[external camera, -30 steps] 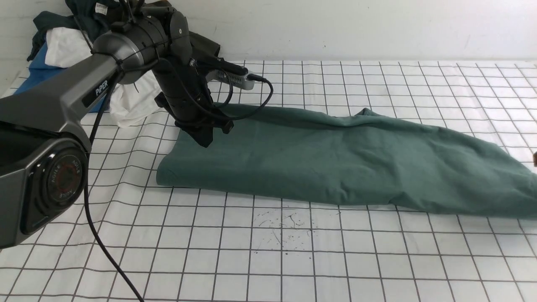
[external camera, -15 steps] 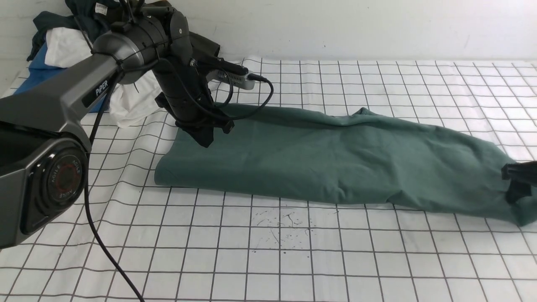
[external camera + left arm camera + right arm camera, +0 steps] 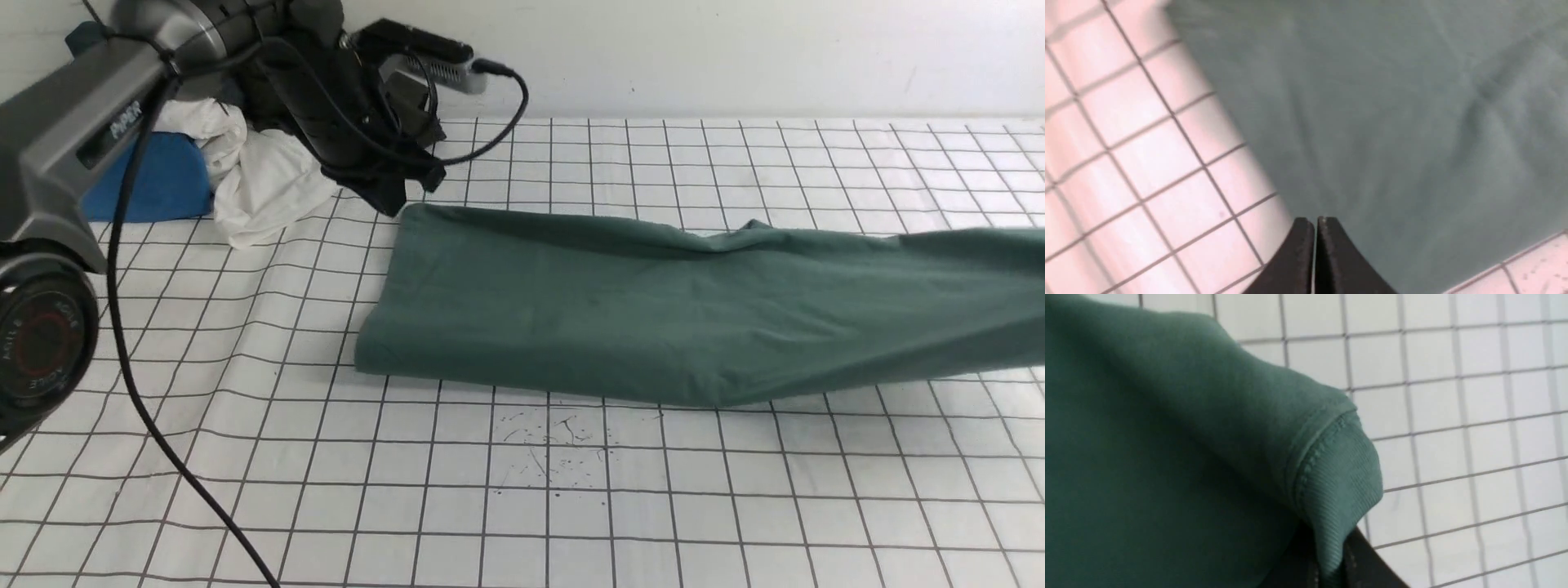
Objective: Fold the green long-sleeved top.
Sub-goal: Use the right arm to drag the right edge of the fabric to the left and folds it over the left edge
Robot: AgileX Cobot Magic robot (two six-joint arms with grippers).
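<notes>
The muted sage-green long-sleeved cotton top [image 3: 653, 318] lies as a long folded band across the middle of the bench. Its left end is flat on the surface, a little left of centre. Its right end runs out of the front view toward the bench's right edge and is raised off the surface there.

The right gripper [image 3: 1331, 565] shows only in its own wrist view, where its dark fingers [image 3: 1363, 559] are clamped on the top's ribbed band [image 3: 1343, 486], the cloth pinched between them. The left gripper [image 3: 392, 202] hangs at the top's far left corner with its fingertips [image 3: 1294, 257] pressed together and nothing between them; they do not touch the fabric.

The bench is covered by a white cloth with a dark grid [image 3: 571, 523], rumpled toward the left. Small dark speckles [image 3: 555, 457] mark it just in front of the top. At the far left corner sits a heap with a crumpled white garment [image 3: 261, 184] and a bright blue garment [image 3: 151, 184]. A black cable [image 3: 139, 392] trails from the left arm to the near edge.
</notes>
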